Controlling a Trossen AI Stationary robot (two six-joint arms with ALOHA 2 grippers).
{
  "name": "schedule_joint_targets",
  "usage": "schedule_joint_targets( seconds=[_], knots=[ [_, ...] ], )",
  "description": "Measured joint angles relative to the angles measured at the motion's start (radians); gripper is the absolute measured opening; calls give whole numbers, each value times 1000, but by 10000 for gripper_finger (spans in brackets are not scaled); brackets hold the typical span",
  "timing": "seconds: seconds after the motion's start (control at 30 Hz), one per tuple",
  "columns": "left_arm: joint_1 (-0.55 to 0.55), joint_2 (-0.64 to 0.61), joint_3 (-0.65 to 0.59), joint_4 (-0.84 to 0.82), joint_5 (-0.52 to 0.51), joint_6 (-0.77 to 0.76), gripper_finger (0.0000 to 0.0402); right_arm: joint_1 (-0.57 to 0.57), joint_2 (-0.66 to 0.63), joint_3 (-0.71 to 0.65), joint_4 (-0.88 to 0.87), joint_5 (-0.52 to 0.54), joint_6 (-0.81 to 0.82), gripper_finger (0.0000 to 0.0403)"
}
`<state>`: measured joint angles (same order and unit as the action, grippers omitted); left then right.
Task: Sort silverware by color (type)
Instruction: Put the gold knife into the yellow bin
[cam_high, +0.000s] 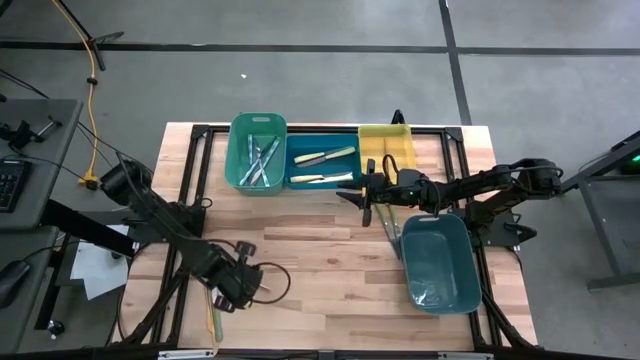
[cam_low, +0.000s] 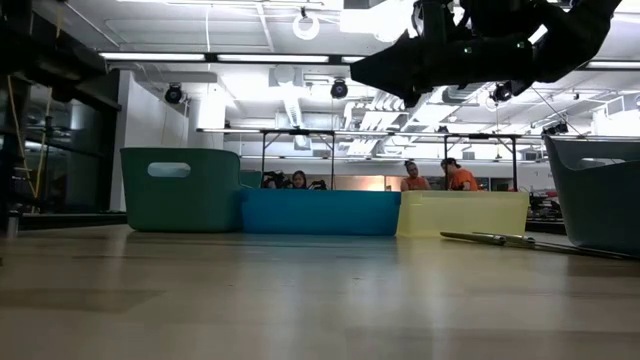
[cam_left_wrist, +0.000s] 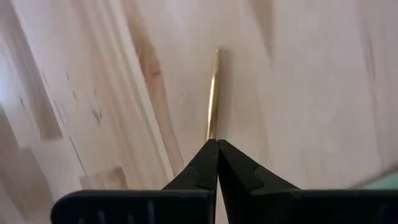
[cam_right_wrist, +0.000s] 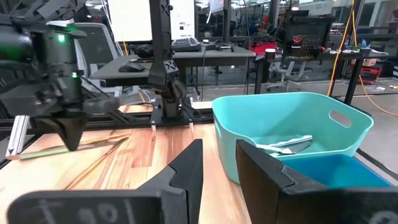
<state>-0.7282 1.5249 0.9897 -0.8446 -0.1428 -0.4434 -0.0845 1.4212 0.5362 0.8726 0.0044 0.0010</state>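
My left gripper (cam_high: 226, 296) (cam_left_wrist: 217, 147) is low over the table's near-left part, shut and empty above a thin pale yellow-handled utensil (cam_left_wrist: 214, 93) (cam_high: 212, 318). My right gripper (cam_high: 364, 194) (cam_right_wrist: 217, 168) hangs open and empty above the table's middle, in front of the blue bin (cam_high: 322, 166). The right wrist view shows the left gripper (cam_right_wrist: 69, 140) pointing down at the table. Two utensils (cam_high: 390, 226) (cam_low: 500, 238) lie flat beside the large teal bin (cam_high: 440, 262). Clear-bluish utensils lie in the green bin (cam_high: 258, 152), and pale yellow-handled ones (cam_high: 325, 156) in the blue bin. My left gripper holds its two empty fingertips over one end of the thin yellowish utensil (cam_left_wrist: 212, 134), coming from above and slanting down. The utensil lies below the fingertips, flat on the wood.
Three bins stand in a row at the far edge: green, blue and yellow (cam_high: 385, 145). The large teal bin fills the table's near-right part. Bare wood lies between the arms (cam_high: 320, 270). More thin utensils (cam_right_wrist: 93, 163) lie near the left gripper. People sit far behind the table (cam_low: 455, 175).
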Motion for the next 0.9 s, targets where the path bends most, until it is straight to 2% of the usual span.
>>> schedule_joint_targets(
  seconds=[0.13, 0.33, 0.53, 0.67, 0.9],
  knots=[
    [2, 1, -28, 9, 2, -57, 33, 0, 0, 0, 0, 0, 0, 91],
    [2, 7, -82, 93, 13, -84, 108, 0, 0, 0, 0, 0, -1, 91],
    [2, 7, -130, 103, 20, -116, 175, 0, 0, 0, 0, 0, -1, 91],
    [3, 7, -163, 119, 29, -132, 191, 0, 0, 0, 0, 0, -1, 91],
    [19, 7, -210, 226, 42, -139, 189, 0, 0, 0, 0, 0, 0, 91]
  ],
)
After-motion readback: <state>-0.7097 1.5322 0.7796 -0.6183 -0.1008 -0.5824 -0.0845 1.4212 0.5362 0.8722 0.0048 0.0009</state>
